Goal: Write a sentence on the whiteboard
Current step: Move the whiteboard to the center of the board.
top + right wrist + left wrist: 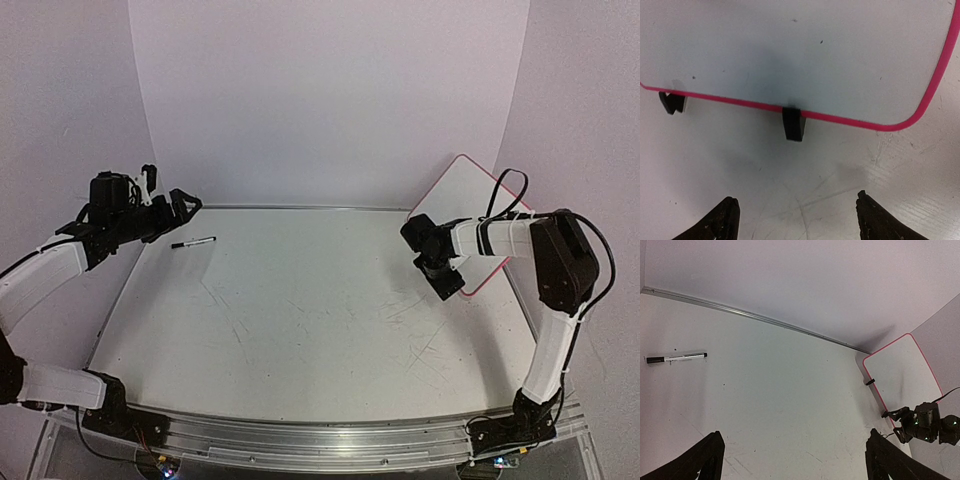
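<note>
The whiteboard [466, 196], white with a pink-red rim, leans at the back right of the table. Its face is plain white; no sentence is written on it yet. My right gripper [450, 284] hovers low just in front of the board's lower edge. In the right wrist view this gripper [796, 202] is open over bare tabletop, and the whiteboard [815, 50] with a black clip foot [792, 123] lies just beyond the fingertips. My left gripper [186, 204] is raised at the back left, open and holding nothing. The left wrist view looks across the table past the gripper [794, 440] to the whiteboard [902, 372].
A black-capped marker [193, 242] lies on the table at the back left, just below my left gripper; the same marker [676, 358] appears in the left wrist view. A second clip foot [671, 101] sits left on the board's rim. Walls close in the back and sides.
</note>
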Tool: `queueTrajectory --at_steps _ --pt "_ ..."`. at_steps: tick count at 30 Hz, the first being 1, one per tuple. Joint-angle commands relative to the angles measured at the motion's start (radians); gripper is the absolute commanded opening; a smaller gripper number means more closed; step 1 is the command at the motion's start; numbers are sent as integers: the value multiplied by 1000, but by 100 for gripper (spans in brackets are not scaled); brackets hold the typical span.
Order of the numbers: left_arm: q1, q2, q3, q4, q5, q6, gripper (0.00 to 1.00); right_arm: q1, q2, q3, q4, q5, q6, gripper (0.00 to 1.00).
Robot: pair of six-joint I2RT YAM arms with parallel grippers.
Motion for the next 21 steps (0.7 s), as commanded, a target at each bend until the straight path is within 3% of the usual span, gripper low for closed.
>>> queueTrajectory --at_steps 1,10,21 --pt "-1 -37 -17 3 7 38 99 -41 63 70 -78 119 37 81" --pt "-29 -21 -2 3 -6 53 99 -89 171 143 -86 150 40 78" --pt "-49 2 13 5 -16 58 99 -93 258 220 -86 154 43 67"
